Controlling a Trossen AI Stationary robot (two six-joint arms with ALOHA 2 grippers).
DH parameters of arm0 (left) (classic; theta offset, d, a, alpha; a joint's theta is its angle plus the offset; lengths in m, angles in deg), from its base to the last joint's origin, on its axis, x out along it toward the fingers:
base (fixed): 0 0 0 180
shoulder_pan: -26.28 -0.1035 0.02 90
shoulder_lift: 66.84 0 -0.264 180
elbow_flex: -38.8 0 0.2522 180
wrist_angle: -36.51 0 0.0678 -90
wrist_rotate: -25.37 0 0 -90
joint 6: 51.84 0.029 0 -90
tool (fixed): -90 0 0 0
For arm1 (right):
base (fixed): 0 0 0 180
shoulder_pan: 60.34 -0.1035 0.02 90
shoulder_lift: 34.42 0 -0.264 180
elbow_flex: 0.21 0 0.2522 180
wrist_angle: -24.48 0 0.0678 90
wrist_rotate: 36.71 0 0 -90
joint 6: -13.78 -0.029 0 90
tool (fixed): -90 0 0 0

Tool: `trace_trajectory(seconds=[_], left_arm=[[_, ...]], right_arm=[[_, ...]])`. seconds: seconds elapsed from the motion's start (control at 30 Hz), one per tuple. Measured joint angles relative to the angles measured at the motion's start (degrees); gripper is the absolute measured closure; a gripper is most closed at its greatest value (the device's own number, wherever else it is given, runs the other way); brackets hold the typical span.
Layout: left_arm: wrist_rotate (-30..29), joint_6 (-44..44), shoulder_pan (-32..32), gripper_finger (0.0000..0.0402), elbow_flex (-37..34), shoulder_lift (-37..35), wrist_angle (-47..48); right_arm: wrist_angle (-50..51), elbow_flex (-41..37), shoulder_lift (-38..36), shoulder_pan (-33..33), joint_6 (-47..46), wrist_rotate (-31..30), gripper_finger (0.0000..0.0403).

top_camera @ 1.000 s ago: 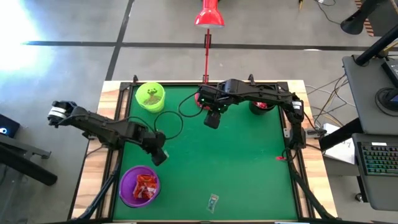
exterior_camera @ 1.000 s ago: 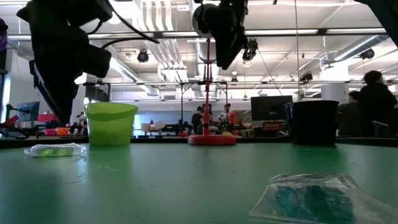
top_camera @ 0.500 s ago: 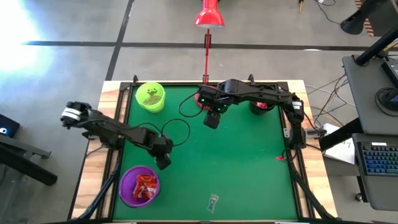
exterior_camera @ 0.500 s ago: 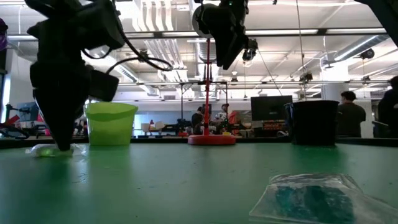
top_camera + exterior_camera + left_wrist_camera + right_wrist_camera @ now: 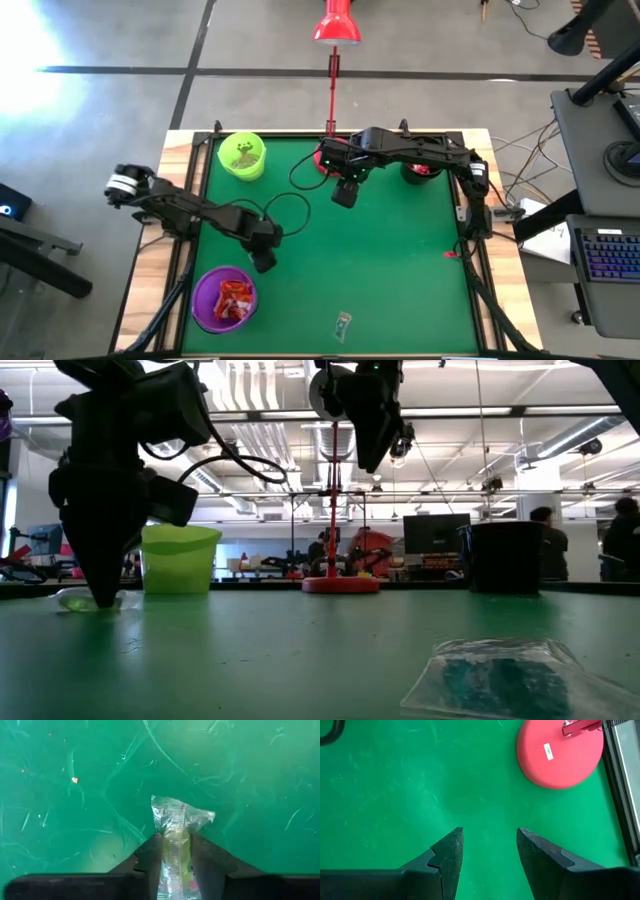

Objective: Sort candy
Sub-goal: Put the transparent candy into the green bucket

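Observation:
A clear greenish candy (image 5: 176, 827) lies flat on the green table (image 5: 400, 270), left of the middle. My left gripper (image 5: 176, 851) stands over it with its fingers pointing down, closing on it. In the low view the gripper's tips (image 5: 100, 600) are down at the table on the candy (image 5: 72, 600). My right gripper (image 5: 487, 840) hangs open, well above the table near the red lamp's base (image 5: 560, 752), with nothing between its fingers. A second candy in a blue-green wrapper (image 5: 342, 322) lies near the table's front edge. My left gripper has the candy's two long sides (image 5: 175, 845) between its two fingers, at the wrapper's middle. The fingers come from above, pointing down, one on each side of the wrapper. The candy lies flat on the table, and its crimped end (image 5: 182, 815) sticks out beyond the fingertips.
A purple cup (image 5: 225, 298) holding red candies stands at the near left. A lime-green cup (image 5: 242, 157) is at the far left, a black cup (image 5: 418, 170) at the far right. The red lamp's pole (image 5: 332, 90) rises at the far edge. A black cable (image 5: 285, 205) loops by the left arm.
My left gripper has come down and a little toward the table's near edge, until its fingertips stand at the table on the clear greenish candy. The candy has stayed where it lay.

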Motion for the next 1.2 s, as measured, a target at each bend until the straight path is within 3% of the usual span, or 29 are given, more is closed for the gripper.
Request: trace_trajectory(seconds=[0.23,0.8,1.2], left_arm=[[0.0,4.17,0.0,0.0393,2.23,-0.16,0.12],[-2.07,17.27,-4.84,0.0401,10.98,-2.16,14.48],[-4.04,26.95,-17.39,0.0401,15.61,-12.42,20.9]], right_arm=[[-0.09,0.0,0.0,0.0,2.97,-0.03,0.0225],[-0.07,-0.44,-0.04,0.13,5.94,-0.09,0.0225],[-0.84,-4.63,-0.04,0.13,5.01,-0.09,0.0225]])
